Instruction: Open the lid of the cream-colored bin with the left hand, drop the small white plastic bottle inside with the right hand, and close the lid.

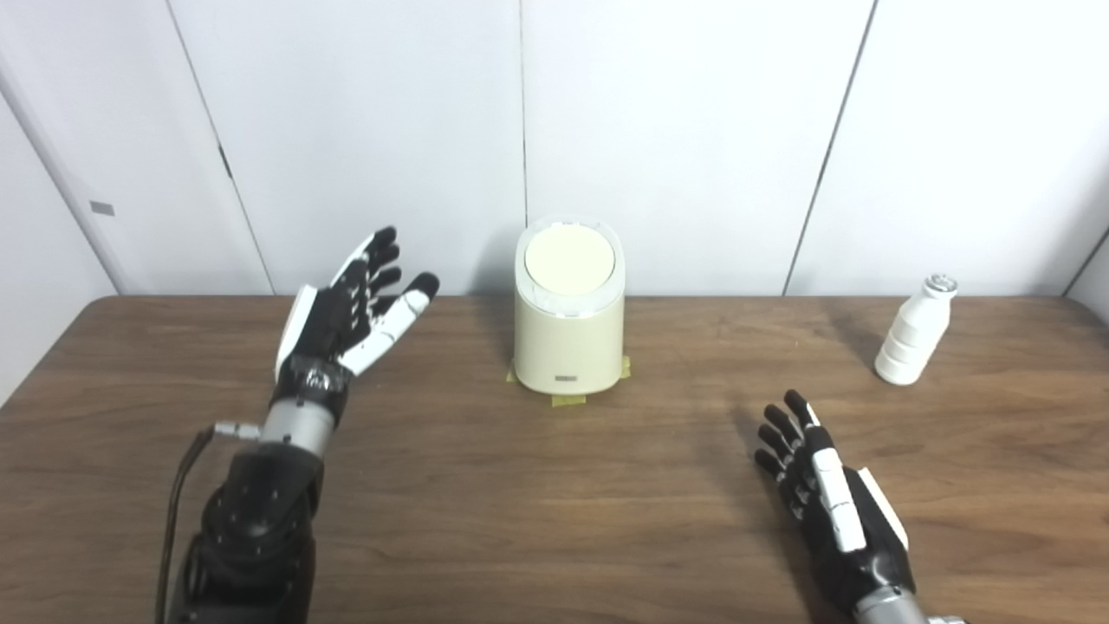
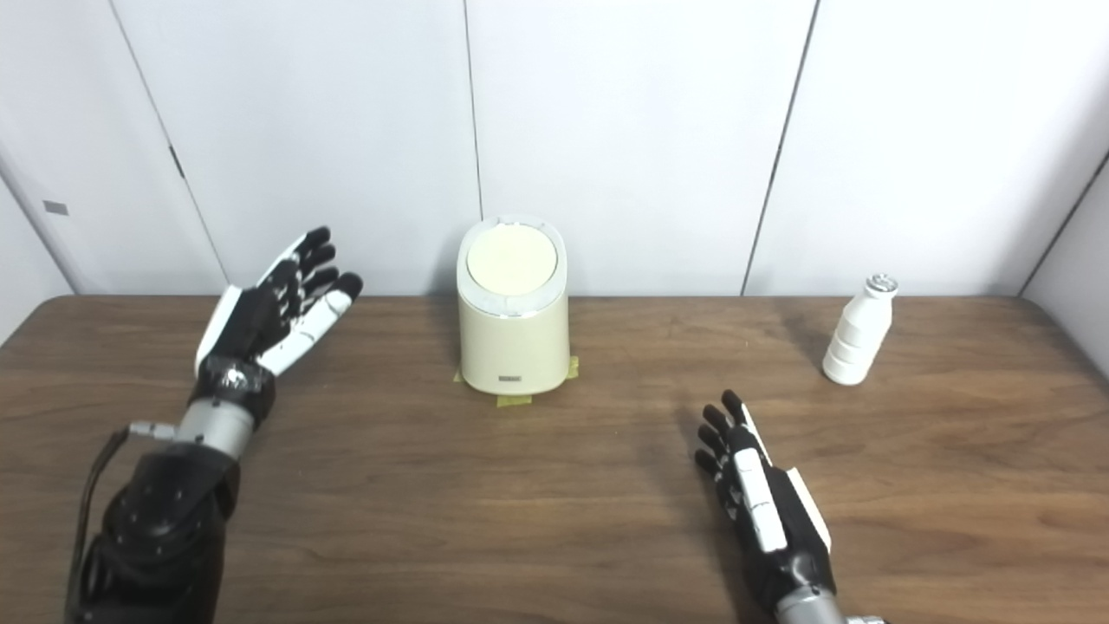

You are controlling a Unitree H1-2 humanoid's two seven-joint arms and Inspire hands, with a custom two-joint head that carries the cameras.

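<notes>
While lid (image 1: 569,260) sits shut, both hands spread.

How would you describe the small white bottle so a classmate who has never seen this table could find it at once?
Start at the wooden table and go to its far right corner. There the small white bottle stands upright, alone, well right of the cream bin. Its ribbed body and silvery cap set it apart.

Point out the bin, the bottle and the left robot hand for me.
bin (image 1: 567,347), left eye view, front wall below the lid.
bottle (image 1: 905,342), left eye view, ribbed body.
left robot hand (image 1: 346,316), left eye view, open palm.
</notes>
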